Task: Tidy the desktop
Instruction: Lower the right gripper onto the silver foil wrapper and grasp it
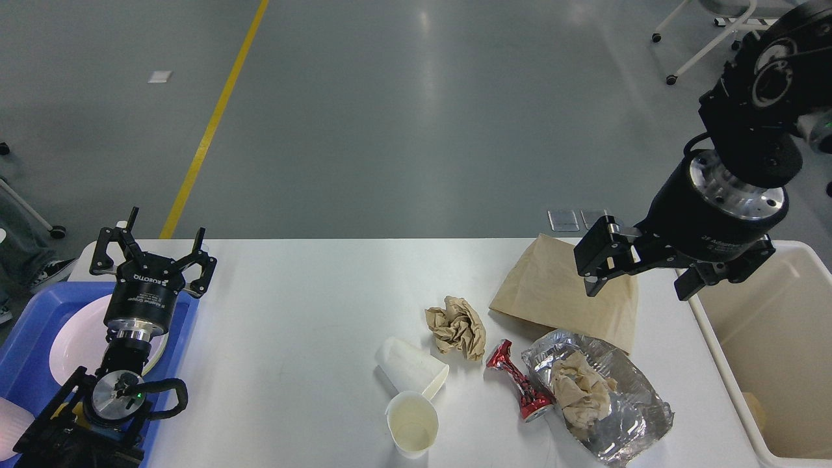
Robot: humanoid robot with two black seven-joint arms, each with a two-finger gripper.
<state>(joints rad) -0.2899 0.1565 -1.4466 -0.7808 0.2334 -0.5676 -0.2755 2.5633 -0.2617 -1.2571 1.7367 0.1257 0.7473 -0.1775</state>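
Litter lay clustered on near-right table (292, 305), beside cream bin (767, 338), presumably for disposal: upright cup (411, 430), tipped cup (411, 367), red can (518, 389), foil (617, 403), crumpled paper (456, 326), paper bag (552, 292). Left claw (153, 248) spread, empty, over blue tray (26, 338); body read "ROBOTIQ". Right claw (640, 286) spread above bag, likely for pickup; lettering only partly legible.

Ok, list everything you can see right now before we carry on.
desktop: 1, white, centre
paper bag: 1, brown, flat, far right of desktop
crumpled paper ball: 1, brown, mid desktop
paper cups: 2, white, one upright at the near edge, one on its side behind it
crushed can: 1, red, beside the foil
foil wrapper: 1, silver, holding crumpled paper
bin: 1, cream, right of desktop
tray: 1, blue, left, holding a white plate
left gripper: jaws open, over the tray
right gripper: jaws open, over the bag
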